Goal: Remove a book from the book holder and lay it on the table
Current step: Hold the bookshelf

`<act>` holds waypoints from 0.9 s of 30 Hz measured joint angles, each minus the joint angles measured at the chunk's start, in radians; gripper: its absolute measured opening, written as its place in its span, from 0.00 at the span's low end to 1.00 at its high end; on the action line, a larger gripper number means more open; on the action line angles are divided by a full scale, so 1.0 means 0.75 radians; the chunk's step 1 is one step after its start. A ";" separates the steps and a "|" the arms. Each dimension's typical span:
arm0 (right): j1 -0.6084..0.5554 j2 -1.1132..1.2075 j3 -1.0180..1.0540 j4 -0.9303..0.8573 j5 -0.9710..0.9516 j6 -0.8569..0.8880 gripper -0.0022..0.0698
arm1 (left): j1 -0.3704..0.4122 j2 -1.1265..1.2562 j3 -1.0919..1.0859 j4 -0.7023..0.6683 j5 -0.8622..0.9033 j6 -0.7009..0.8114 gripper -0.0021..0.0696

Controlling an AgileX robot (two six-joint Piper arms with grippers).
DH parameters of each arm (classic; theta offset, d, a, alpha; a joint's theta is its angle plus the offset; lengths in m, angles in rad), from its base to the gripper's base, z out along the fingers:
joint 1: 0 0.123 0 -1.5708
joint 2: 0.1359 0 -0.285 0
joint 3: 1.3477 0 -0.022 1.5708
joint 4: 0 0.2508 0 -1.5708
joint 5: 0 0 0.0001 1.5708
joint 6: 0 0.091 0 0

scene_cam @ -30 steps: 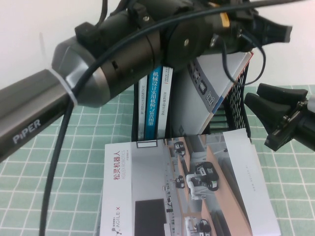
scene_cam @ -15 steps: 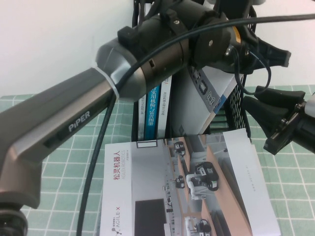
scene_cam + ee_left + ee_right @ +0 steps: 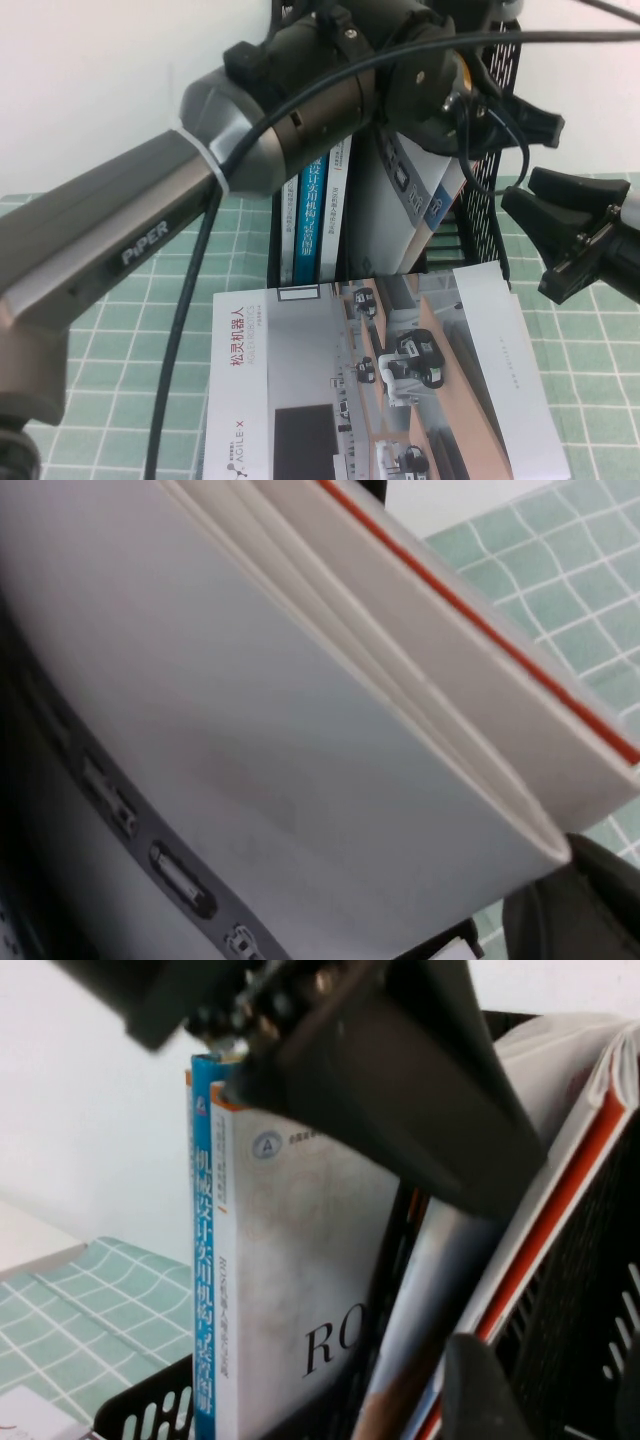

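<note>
Apparently the book (image 3: 470, 600), a thin white one showing only an orange-red edge, stands in the book holder (image 3: 482, 225), in the compartment on the robot's right. That edge appears in the left wrist view, and again in the right wrist view (image 3: 560, 1200), where the book leans against the mesh wall of the holder (image 3: 585, 1340). The high view partly hides it behind the left arm. Pressed against it on the near side is a grey-and-white brochure (image 3: 395, 215) with small device pictures, tilted in the same compartment; the left wrist view shows its pale cover (image 3: 200, 760) filling most of the picture. The left hand (image 3: 505, 120) sits at the top of these leaning brochures, and I cannot tell whether it grasps anything. A blue-spined book and two white-spined ones stand upright in the next compartment toward the robot's left, their Chinese titles clearest in the right wrist view (image 3: 203, 1260). The right hand (image 3: 537, 245) hovers just beside the holder on the robot's right, released and empty. In front of the holder, an AgileX brochure (image 3: 380, 390) lies flat on the green-gridded desk (image 3: 590, 400).
</note>
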 joint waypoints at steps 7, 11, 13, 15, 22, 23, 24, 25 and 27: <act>0.000 0.000 0.000 0.000 0.000 -0.003 0.45 | 0.000 -0.030 -0.072 -0.032 -0.020 -0.012 0.03; 0.000 0.000 0.000 0.000 0.002 -0.003 0.45 | 0.000 -0.030 -0.108 -0.099 -0.099 0.028 0.03; 0.000 0.000 0.000 0.000 0.002 -0.003 0.45 | 0.000 -0.030 -0.112 -0.125 -0.120 0.037 0.03; 0.000 0.000 0.000 0.000 0.002 -0.003 0.45 | 0.000 -0.020 -0.112 -0.125 -0.126 0.059 0.03; 0.000 0.000 0.000 0.011 0.003 -0.003 0.45 | 0.000 0.057 -0.113 -0.116 -0.124 0.085 0.03; 0.000 0.002 0.000 0.011 0.005 -0.003 0.45 | 0.000 0.060 -0.113 -0.116 -0.127 0.085 0.03; 0.000 0.005 0.000 0.011 0.005 -0.003 0.45 | 0.000 0.060 -0.113 -0.100 -0.120 0.086 0.03; 0.000 0.011 0.000 0.011 0.005 -0.003 0.45 | 0.000 0.060 -0.115 -0.087 -0.115 0.088 0.03; 0.000 0.026 0.000 0.011 0.005 0.001 0.45 | 0.000 0.060 -0.116 -0.062 -0.100 0.088 0.03</act>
